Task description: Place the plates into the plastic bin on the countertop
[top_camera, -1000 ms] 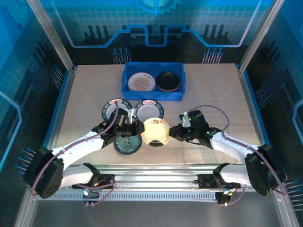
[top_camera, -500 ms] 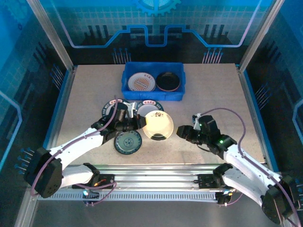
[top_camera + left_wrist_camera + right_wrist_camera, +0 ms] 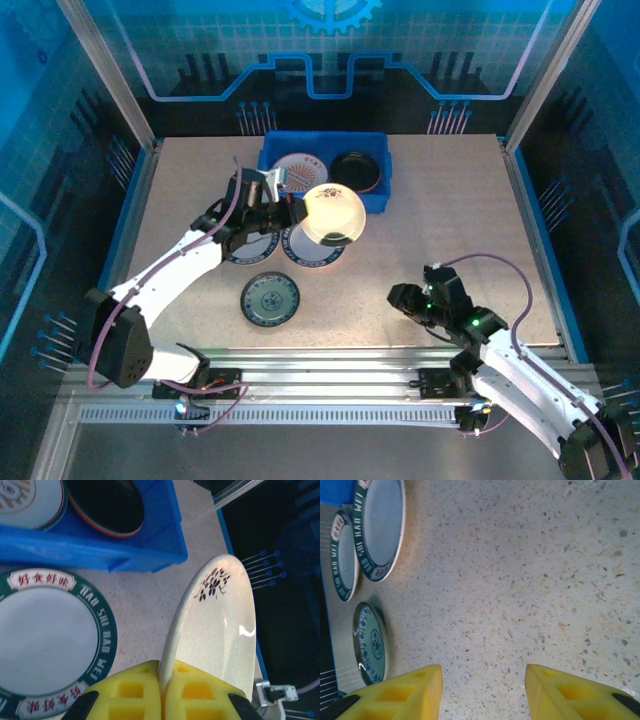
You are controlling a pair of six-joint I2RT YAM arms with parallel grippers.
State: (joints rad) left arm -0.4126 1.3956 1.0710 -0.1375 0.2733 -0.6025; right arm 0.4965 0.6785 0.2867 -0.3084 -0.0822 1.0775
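While it hangs by one edge, cream plate [image 3: 220,625]: it is up in the air and tipped, close to the near wall of the blue bin [image 3: 100,545]. It has a little dark flower on it.
Left jaws: pinched tight on the thin rim of the cream plate, so only a small bit is held. I think it could slip out.
Green-rimmed plate [image 3: 45,640]: it lies on the table just below and beside the held one. A falling plate could hit it, and both could chip.
Bin wall: if the cream plate goes in too low, it may bump the wall and twist in the jaws.
Dark plate [image 3: 357,170]: it sits in the right half of the bin.
White plate with orange lines [image 3: 300,172]: it sits in the left half. The cream plate must land on top of one of these two. A drop from too high could crack them.
Right jaws: wide apart and holding nothing, low over the bare table [image 3: 520,580], well away from the bin. A bump from that side does not look likely.
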